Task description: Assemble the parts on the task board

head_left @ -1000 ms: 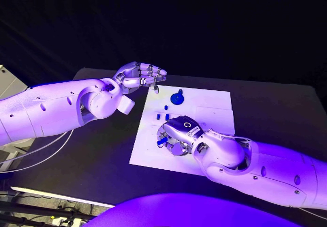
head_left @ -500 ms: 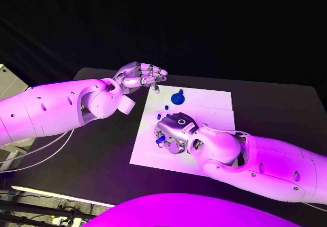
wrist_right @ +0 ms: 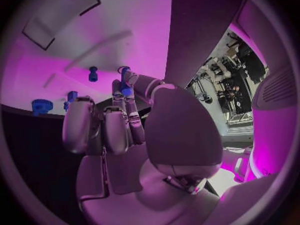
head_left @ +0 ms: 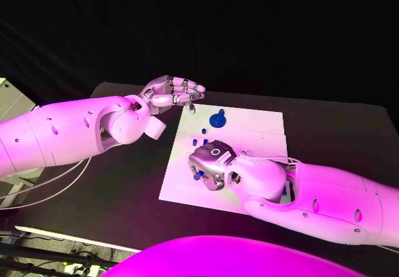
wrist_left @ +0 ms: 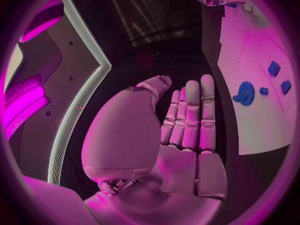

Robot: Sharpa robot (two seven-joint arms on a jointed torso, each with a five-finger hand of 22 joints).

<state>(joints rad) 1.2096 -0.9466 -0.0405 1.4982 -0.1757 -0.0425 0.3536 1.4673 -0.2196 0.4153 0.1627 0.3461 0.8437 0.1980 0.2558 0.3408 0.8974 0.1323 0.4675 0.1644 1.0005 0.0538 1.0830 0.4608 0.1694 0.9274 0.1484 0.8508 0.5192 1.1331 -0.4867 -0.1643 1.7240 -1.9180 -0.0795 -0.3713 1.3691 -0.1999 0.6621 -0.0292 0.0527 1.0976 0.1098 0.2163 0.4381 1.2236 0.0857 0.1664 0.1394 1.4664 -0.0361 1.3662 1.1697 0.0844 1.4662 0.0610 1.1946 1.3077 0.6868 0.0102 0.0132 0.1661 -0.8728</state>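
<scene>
Peg (wrist_right: 125, 89): small, stiff, light; your right hand (head_left: 212, 165) pinches its shank. Left hand (head_left: 173, 90) curled, empty, off board (head_left: 249, 130).

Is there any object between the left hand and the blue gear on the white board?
Nothing visible stands in the way. The left hand hovers over the black table beside the board's far corner, fingers together, holding nothing. The blue gear stands on the white board, and the stretch between them is bare.

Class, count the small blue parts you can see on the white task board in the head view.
5: a round blue gear at the far edge, three small blue pegs mid-board, one blue piece at the right hand. More may be hidden.
</scene>
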